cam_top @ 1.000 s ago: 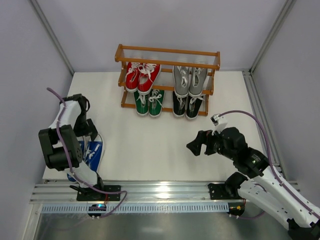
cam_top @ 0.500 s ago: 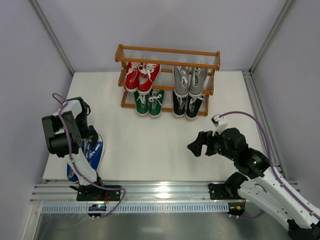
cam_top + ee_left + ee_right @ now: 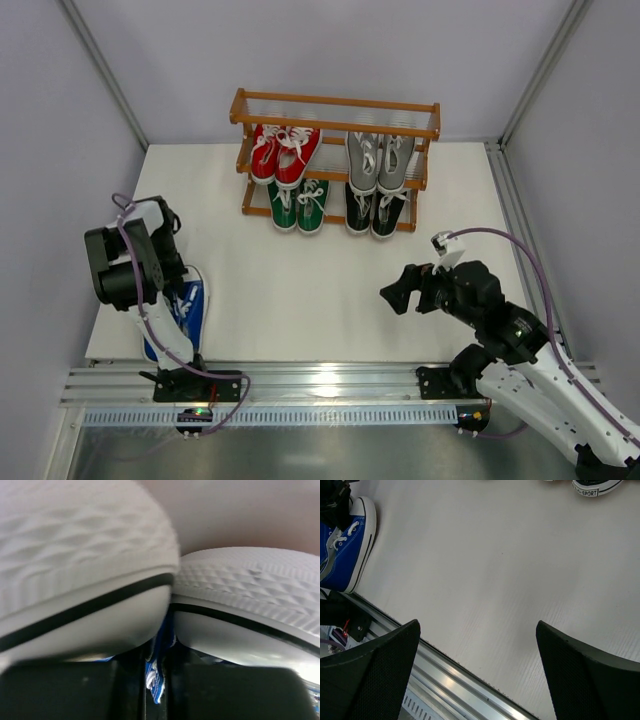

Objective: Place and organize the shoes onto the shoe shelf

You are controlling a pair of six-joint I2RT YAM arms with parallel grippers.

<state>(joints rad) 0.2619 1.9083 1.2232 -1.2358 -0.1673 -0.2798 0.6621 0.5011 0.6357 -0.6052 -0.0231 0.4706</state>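
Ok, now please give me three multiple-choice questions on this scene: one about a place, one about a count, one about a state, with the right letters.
1. Where on the shelf is the green pair?
A. top tier
B. middle tier, right
C. bottom tier, left

2. How many pairs stand on the shelf?
A. four
B. two
C. five

3. The right gripper is:
A. shut on a black shoe
B. open and empty
C. shut on a rail

Answers:
1 C: the green pair sits at the bottom left, under the red pair.
2 A: the red pair, grey pair, green pair and black pair are on it; the blue shoes are on the table.
3 B: its fingers stand wide apart, with only bare table between them.
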